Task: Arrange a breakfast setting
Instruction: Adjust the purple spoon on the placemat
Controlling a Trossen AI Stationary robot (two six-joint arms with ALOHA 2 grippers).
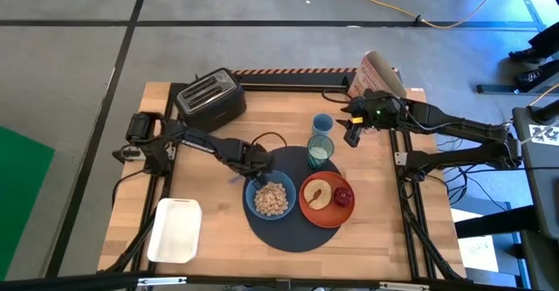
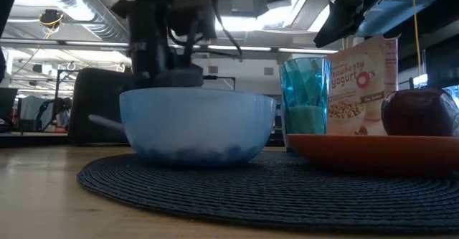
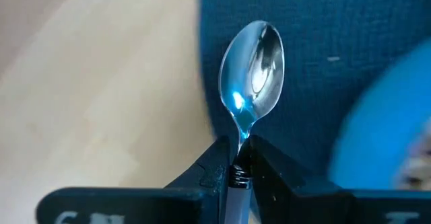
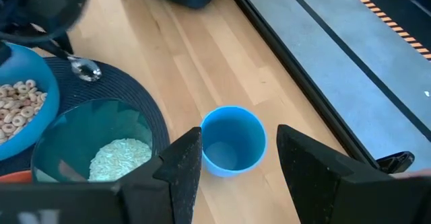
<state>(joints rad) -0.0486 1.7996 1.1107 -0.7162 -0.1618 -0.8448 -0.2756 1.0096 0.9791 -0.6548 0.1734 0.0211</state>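
Over the dark-navy placemat's rear-left edge, the left claw is clamped narrow on the handle of a metal spoon; the spoon's bowl points rearward over the mat's woven surface, right at the line where mat meets bare wood, just beside the light-blue bowl. Whether the spoon touches the mat cannot be told.

That bowl sits on the left part of the placemat and holds ring-shaped cereal. To its right on the mat lies the orange-red plate, carrying a toast slice and a red fruit at its right rim. Behind the plate, at the mat's rear edge, stands the green-tinted glass, with a pale white filling at its bottom.

Above the counter's rear right, the right claw hangs with its fingers partly open and nothing between them. Below it, a small blue cup stands empty on the wood just behind the glass. A cereal box lies at the rear right corner, a black toaster at the rear left, and a white rectangular tray near the front left.
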